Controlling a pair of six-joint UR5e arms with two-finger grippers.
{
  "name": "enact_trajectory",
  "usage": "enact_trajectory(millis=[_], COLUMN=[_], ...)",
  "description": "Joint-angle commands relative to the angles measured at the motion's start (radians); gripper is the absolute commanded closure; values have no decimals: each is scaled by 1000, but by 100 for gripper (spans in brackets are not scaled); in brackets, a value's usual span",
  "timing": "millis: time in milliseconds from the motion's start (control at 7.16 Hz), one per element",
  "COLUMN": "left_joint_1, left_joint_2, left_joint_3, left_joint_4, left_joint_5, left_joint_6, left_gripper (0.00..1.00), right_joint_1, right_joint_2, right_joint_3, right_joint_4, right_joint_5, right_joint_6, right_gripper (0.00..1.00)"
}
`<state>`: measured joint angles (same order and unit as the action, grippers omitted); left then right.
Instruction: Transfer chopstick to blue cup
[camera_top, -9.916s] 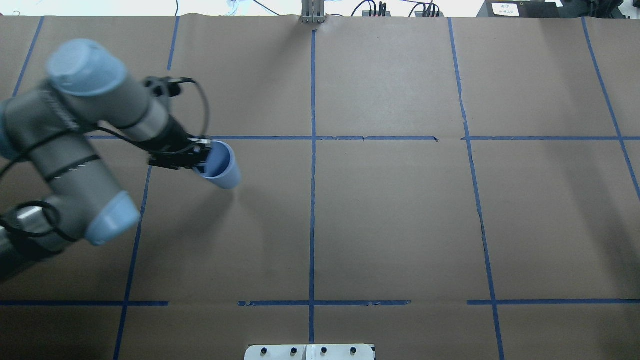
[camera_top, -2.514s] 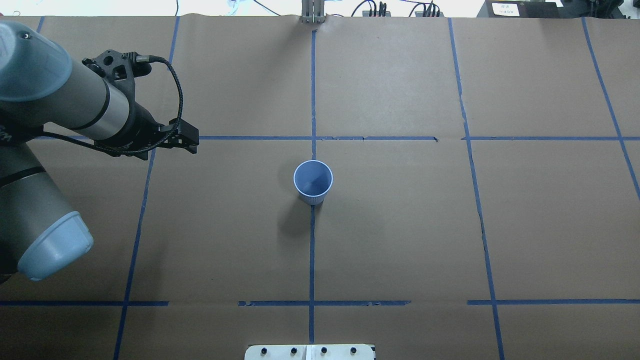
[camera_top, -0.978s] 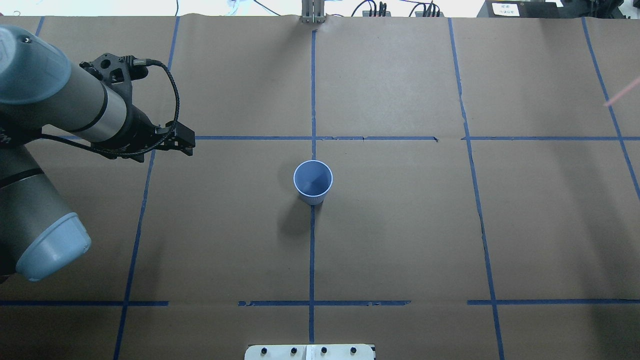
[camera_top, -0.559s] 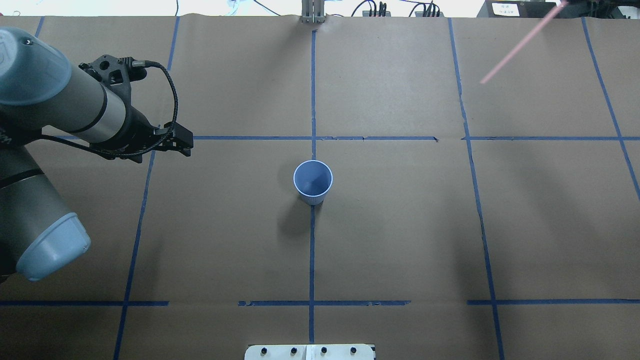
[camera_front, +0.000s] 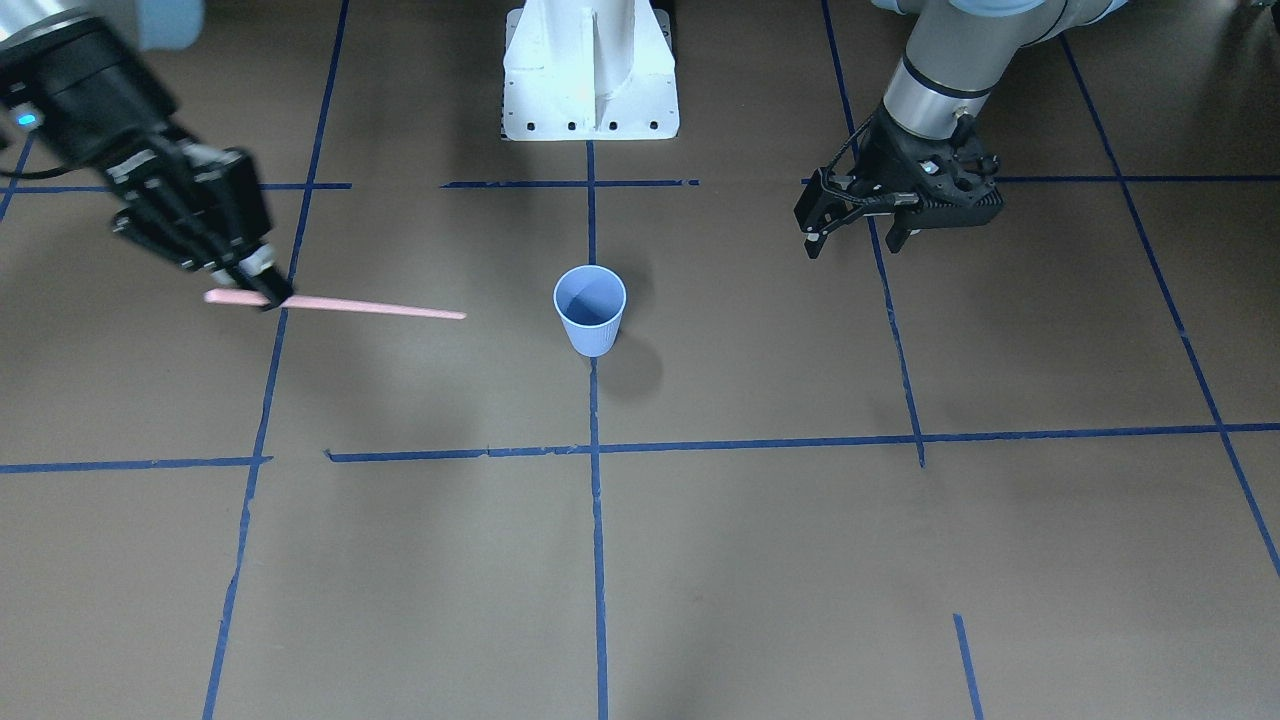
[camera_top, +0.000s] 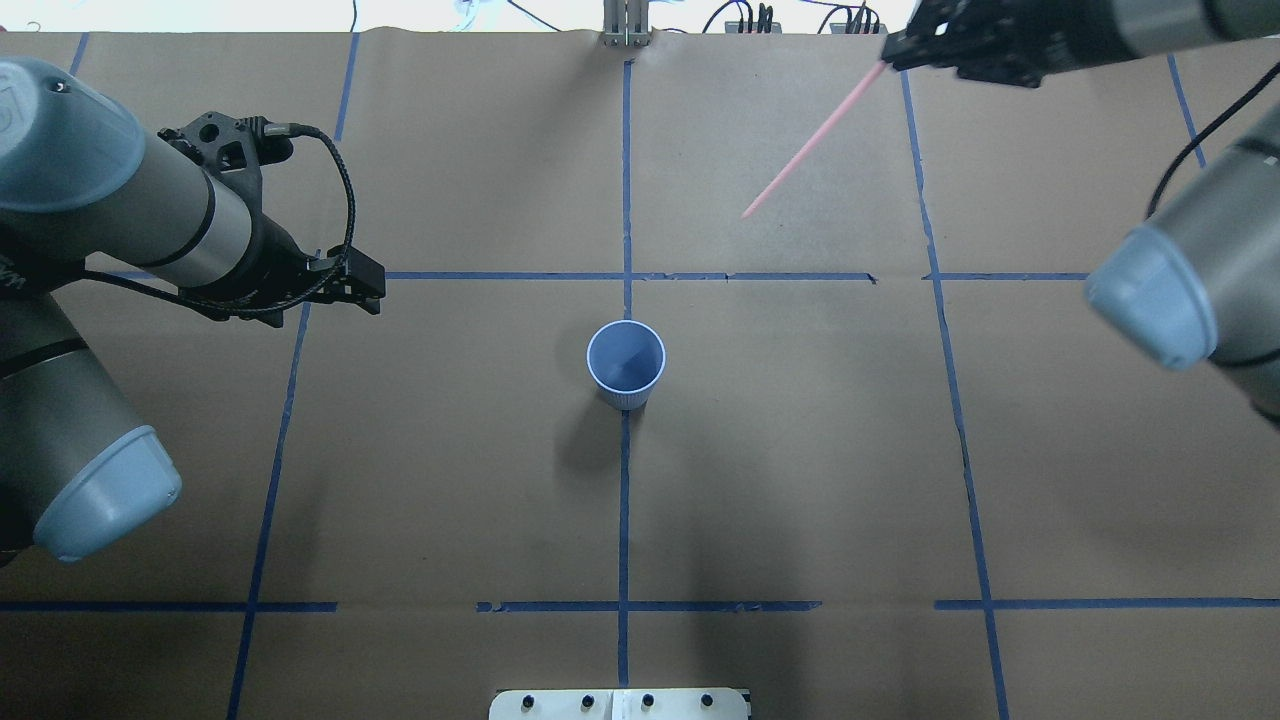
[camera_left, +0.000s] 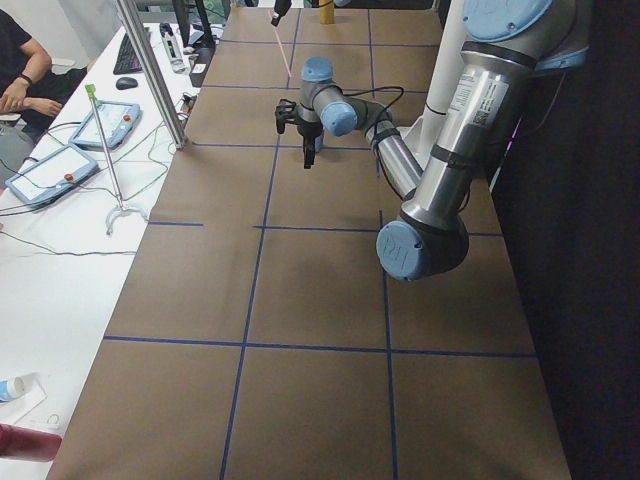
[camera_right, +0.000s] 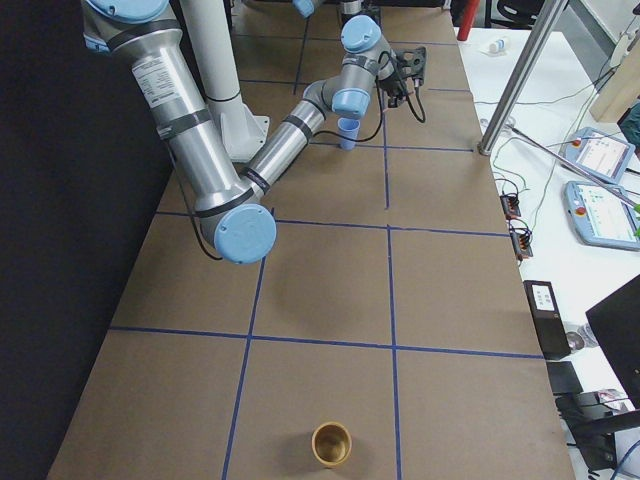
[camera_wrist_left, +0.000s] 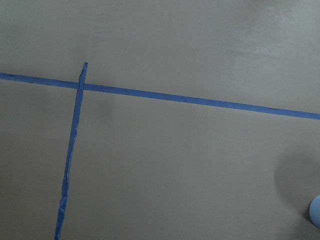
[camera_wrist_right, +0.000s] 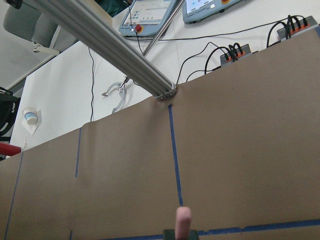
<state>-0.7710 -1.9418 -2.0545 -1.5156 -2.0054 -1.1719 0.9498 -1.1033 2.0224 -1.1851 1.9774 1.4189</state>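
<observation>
The blue cup (camera_front: 590, 308) stands upright and empty at the table's middle, on a tape line; it also shows in the overhead view (camera_top: 626, 362), the right-side view (camera_right: 347, 132) and as a sliver in the left wrist view (camera_wrist_left: 315, 210). My right gripper (camera_front: 258, 285) (camera_top: 890, 55) is shut on one end of the pink chopstick (camera_front: 370, 307) (camera_top: 810, 140), held above the table, its free tip pointing toward the cup and well short of it. The stick's end shows in the right wrist view (camera_wrist_right: 183, 220). My left gripper (camera_front: 855, 235) (camera_top: 375, 285) is open and empty, off to the cup's side.
A brown cup (camera_right: 331, 443) stands near the table's right end. The robot base (camera_front: 590, 100) is at the near edge behind the cup. A metal post (camera_top: 625, 30) and cables (camera_top: 850, 20) sit at the far edge. Blue tape lines (camera_top: 624, 500) cross the brown paper.
The left gripper set the cup down at the middle, let go and drew back left. The right arm came in from the right with the chopstick and has carried it leftward.
</observation>
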Motion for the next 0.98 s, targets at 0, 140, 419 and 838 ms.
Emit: enact_trajectory(millis=[0,140,419,838], left_joint_1=[-1,-2,-1,-1], left_joint_2=[0,0,6,6], left_joint_3=[1,1,2,2], left_joint_4=[0,0,0,0], left_joint_5=[1,1,1,-1], left_joint_6=[0,0,0,-2], left_gripper=[0,0,0,0], right_joint_1=[-255,-322,-392,-482], right_joint_2=[20,20,34,77], right_joint_3=[67,67,61,12], right_joint_4=[-91,-102,-143,-195], right_joint_5=[-295,-381,-472,-599], right_joint_6=[29,29,29,28], right_gripper=[99,99,99,99])
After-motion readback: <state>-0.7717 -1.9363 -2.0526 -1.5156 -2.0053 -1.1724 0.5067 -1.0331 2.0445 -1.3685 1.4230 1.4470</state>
